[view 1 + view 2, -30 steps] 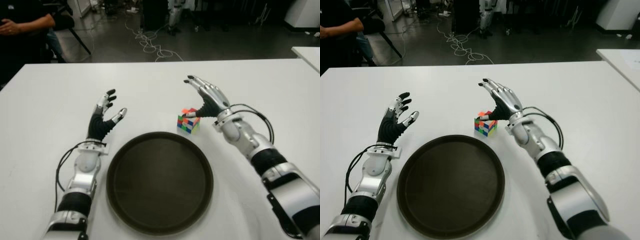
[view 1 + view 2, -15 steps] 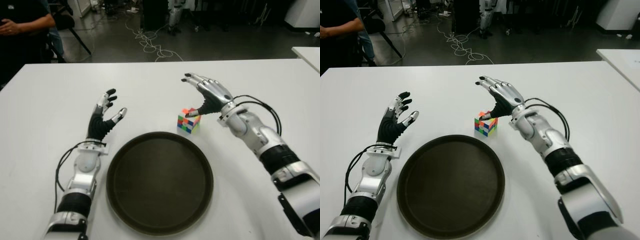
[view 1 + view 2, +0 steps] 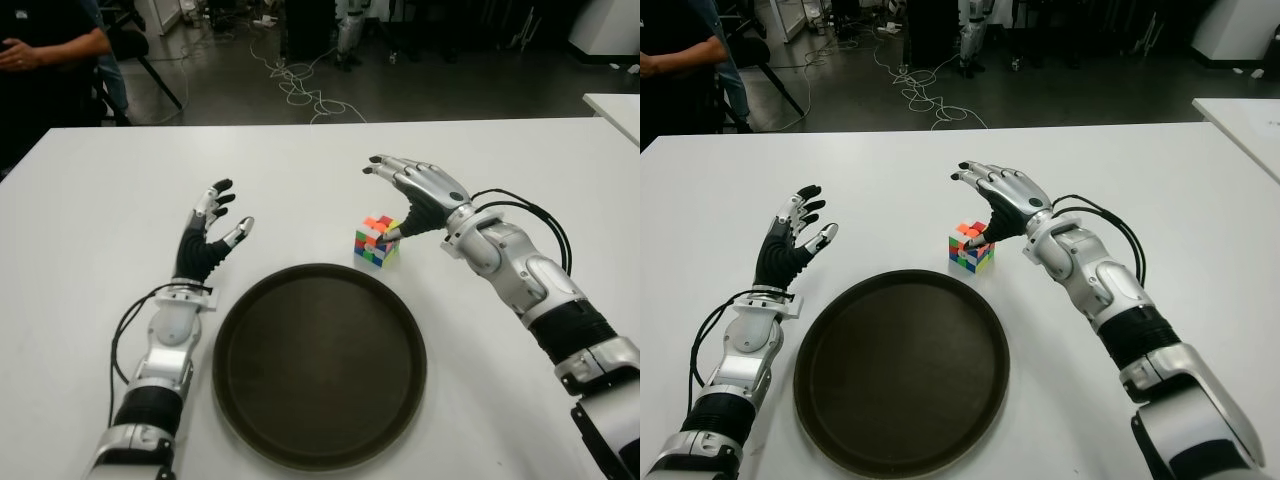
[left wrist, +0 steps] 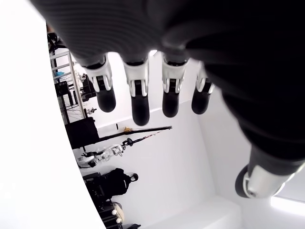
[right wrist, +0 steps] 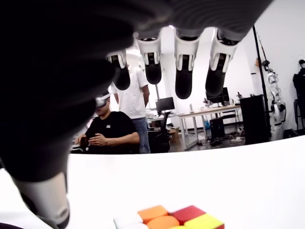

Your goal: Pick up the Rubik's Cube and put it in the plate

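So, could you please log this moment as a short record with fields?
cube: Rubik's Cube on the white table, just beyond the plate's far rim
plate: dark round plate, nothing in it
right hand: right hand open, above and beside the cube, thumb near its top, no grasp
left hand: left hand open, left of the plate

You see two silver-and-black arms with black cables looping at the wrists. The left hand (image 3: 207, 238) has a black palm and black-tipped white fingers; the right hand (image 3: 420, 192) wears silver plates.
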